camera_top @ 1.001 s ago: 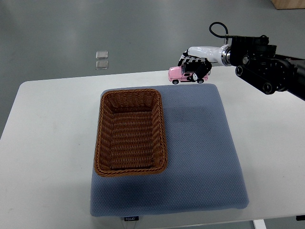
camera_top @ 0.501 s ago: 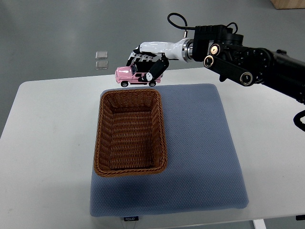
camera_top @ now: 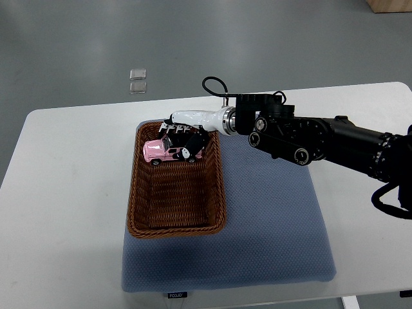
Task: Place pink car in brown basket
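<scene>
The pink car [camera_top: 158,151] is a small toy with black wheels, held level over the far end of the brown basket [camera_top: 217,193]. My right hand [camera_top: 182,136] reaches in from the right and is shut on the car, its black-tipped fingers curled over the roof and rear. The car hangs inside the basket's rim, close to the woven floor; whether it touches the floor I cannot tell. The left hand does not show.
The wicker basket lies on a blue-grey cushion mat [camera_top: 270,219] on a white table [camera_top: 58,193]. My black right forearm [camera_top: 309,135] crosses the mat's far edge. Two small clear squares [camera_top: 137,80] lie on the floor beyond the table.
My right hand has carried the car leftward and down, from above the mat's far edge to inside the basket's far end.
</scene>
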Motion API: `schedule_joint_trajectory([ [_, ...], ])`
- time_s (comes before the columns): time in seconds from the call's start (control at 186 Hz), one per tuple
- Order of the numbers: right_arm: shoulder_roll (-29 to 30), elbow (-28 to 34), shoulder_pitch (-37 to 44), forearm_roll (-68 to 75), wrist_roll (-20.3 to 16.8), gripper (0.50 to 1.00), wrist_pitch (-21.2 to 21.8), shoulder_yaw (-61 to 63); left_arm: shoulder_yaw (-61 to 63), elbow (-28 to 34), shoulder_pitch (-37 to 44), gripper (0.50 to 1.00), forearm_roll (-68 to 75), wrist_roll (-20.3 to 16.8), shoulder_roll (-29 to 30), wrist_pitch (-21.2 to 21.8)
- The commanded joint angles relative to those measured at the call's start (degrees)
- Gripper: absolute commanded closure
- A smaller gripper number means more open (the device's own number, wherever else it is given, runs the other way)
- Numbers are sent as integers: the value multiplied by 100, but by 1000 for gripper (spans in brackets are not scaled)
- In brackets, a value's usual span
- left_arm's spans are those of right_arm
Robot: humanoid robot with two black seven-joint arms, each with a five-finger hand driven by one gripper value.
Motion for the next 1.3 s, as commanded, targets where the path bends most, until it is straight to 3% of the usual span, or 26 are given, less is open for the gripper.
schedule_joint_trajectory([
  [0.0,1,-42,-133,-134,-1,1000,-109,-41,1,-4,0,500,0,0,0,-1],
  [0.248,1,-130,-317,-292,8,996,-205,-32,-7,13,0,500,0,0,0,-1],
  [0.274,1,-139,-344,-292,8,910,-232,-32,1,13,0,500,0,0,0,-1],
  [0.323,1,-139,-370,-292,8,836,-258,-32,1,5,0,500,0,0,0,-1],
  [0.382,1,-147,-379,-266,8,712,-258,29,1,5,0,500,0,0,0,-1],
  [0.457,1,-191,-387,-187,8,644,-267,126,1,5,0,500,0,0,0,-1],
  [0.549,1,-226,-388,-178,8,603,-267,424,1,-4,0,500,0,0,0,-1],
  [0.684,1,-226,-502,-134,17,599,-223,1339,1,5,0,500,0,0,0,-1],
  [0.813,-368,-218,-906,578,87,599,-232,2587,10,-4,0,500,0,0,0,-1],
  [1.055,-360,-262,-2294,3117,676,597,-197,4994,19,-31,0,500,0,0,0,-1],
  [1.297,-333,-622,-2857,5623,720,597,-65,5619,19,-31,0,500,0,0,0,-1],
])
